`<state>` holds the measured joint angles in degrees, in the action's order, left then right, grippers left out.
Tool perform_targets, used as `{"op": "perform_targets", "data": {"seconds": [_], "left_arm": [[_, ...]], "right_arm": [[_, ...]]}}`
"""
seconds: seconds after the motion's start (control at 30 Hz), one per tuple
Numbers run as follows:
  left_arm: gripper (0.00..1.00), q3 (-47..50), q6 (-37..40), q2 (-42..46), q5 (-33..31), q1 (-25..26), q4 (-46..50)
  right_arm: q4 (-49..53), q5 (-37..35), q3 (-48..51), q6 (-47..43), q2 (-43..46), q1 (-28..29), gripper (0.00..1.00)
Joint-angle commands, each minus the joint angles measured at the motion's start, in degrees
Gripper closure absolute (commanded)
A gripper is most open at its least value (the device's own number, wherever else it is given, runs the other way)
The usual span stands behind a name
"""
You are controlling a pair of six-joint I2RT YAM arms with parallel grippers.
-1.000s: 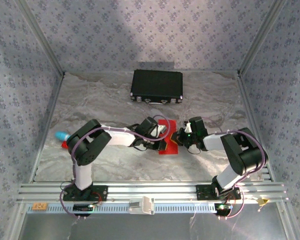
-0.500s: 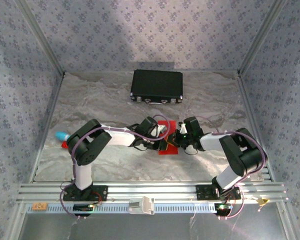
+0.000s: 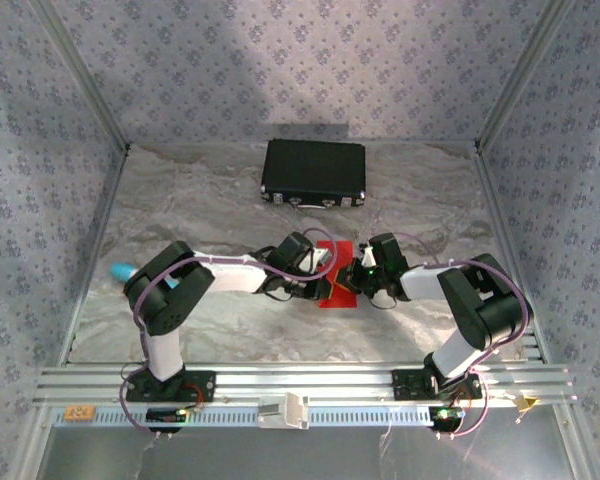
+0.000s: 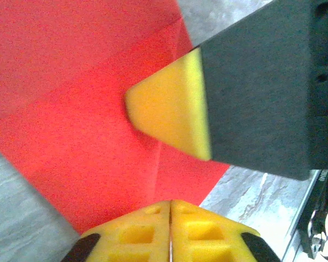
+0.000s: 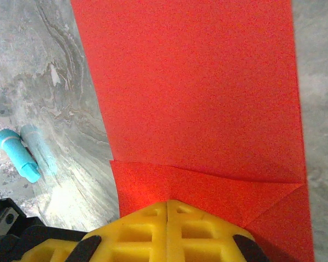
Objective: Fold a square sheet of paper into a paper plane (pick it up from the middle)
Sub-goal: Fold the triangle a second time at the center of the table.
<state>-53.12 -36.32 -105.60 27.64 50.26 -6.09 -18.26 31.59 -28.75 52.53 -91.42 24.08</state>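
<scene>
The square sheet of paper [image 3: 336, 292] is bright red and lies flat on the marble table between my two grippers, partly folded. Creases and a triangular flap show in the right wrist view [image 5: 191, 82]. My left gripper [image 3: 322, 272] is shut, and its yellow tip [image 4: 170, 203] rests on the red paper [image 4: 71, 109] with nothing between the fingers. My right gripper [image 3: 357, 277] is also shut, its tip [image 5: 168, 203] pressing on the sheet at a fold. In the left wrist view the right gripper's yellow fingertip [image 4: 169, 112] touches the paper just in front of my left jaws.
A black rectangular case [image 3: 314, 171] lies at the back of the table. A small turquoise object [image 3: 123, 270] sits at the left edge, behind the left arm's elbow, and shows again on the table in the right wrist view [image 5: 19, 154]. Patterned walls enclose the table.
My right gripper has slid left over the red paper, closer to the left gripper, covering more of the sheet. The left arm's elbow has shifted slightly left. Both jaws stay shut.
</scene>
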Motion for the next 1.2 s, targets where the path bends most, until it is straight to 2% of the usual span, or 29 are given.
{"op": "perform_targets", "data": {"seconds": [0.0,0.27,0.5,1.17], "left_arm": [[0.96,-1.37,1.2,-2.72,-0.69,-0.11,3.75],[1.0,-0.06,1.18,-3.91,-1.69,-0.11,4.59],[1.0,-0.29,1.16,-3.91,-2.35,-0.09,5.38],[1.0,-0.37,1.5,-4.26,-2.15,-0.11,6.09]], "right_arm": [[-0.37,0.32,-0.05,0.29,-0.62,-0.36,1.0],[0.75,0.72,-0.79,0.11,2.02,0.7,1.0],[0.95,-0.31,-0.3,0.24,-1.32,1.65,1.0],[-1.49,2.99,-0.9,-0.79,-4.93,-9.85,1.0]]}}
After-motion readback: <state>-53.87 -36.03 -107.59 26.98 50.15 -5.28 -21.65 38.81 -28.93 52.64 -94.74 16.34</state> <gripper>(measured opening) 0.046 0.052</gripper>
